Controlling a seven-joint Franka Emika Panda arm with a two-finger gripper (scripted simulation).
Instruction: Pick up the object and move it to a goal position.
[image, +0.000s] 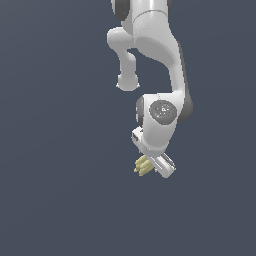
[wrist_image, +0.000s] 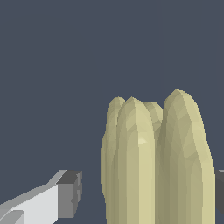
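Note:
The object (wrist_image: 153, 162) is a pale yellow, ridged bunch of stubby banana-like fingers. In the wrist view it stands between my gripper's (wrist_image: 144, 194) two fingers. One grey fingertip pad (wrist_image: 70, 194) stands apart from the bunch with a clear gap. The other pad (wrist_image: 220, 192) only peeks out at the picture's edge, right against the bunch. In the exterior view the object (image: 141, 166) pokes out beside the white hand of the gripper (image: 148, 168), low under the bent arm. The jaws are open around the bunch.
Everything around is a plain, dark blue-grey surface (image: 55, 190) with no other objects, edges or containers in view. The white arm (image: 155, 45) comes down from the top of the exterior view.

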